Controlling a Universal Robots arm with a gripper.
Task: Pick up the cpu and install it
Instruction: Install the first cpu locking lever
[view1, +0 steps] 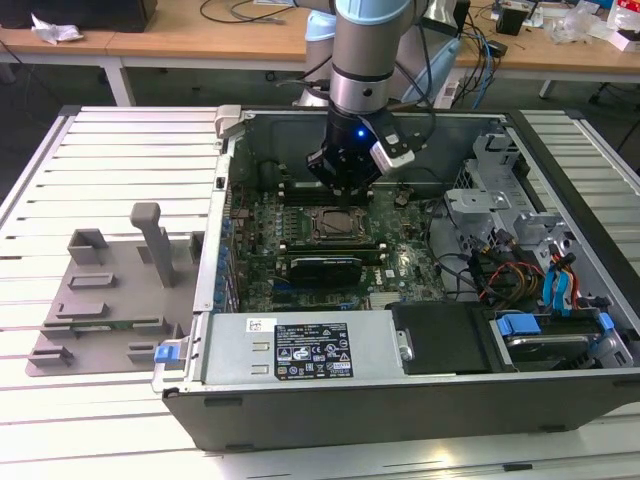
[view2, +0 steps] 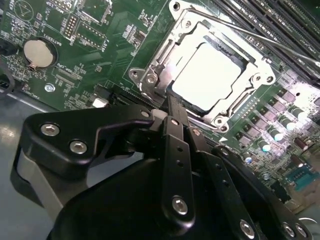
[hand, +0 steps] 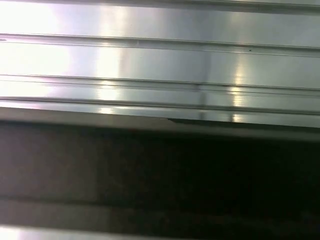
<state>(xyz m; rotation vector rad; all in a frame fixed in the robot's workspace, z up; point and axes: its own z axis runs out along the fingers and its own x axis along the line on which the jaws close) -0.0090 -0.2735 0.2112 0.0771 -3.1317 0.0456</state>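
pincer (view1: 345, 198) is down inside the open computer case (view1: 400, 400), right over the cpu socket (view1: 331, 226) on the motherboard (view1: 300, 270). in the second wrist view the cpu (view2: 209, 76) lies flat in the socket's metal frame (view2: 150, 80), silvery top up. the pincer (view2: 172, 107) tip sits at the cpu's near edge; can't tell whether it's touching, but it's clenched shut with nothing in it. coin cell battery (view2: 38, 53) on the board, well apart from the socket. grey fixture plate (view1: 110, 300) with upright posts lies on the slatted bench (view1: 60, 170) at the exterior view's left of the case. first wrist view: metal slats (hand: 160, 65) over a dark band.
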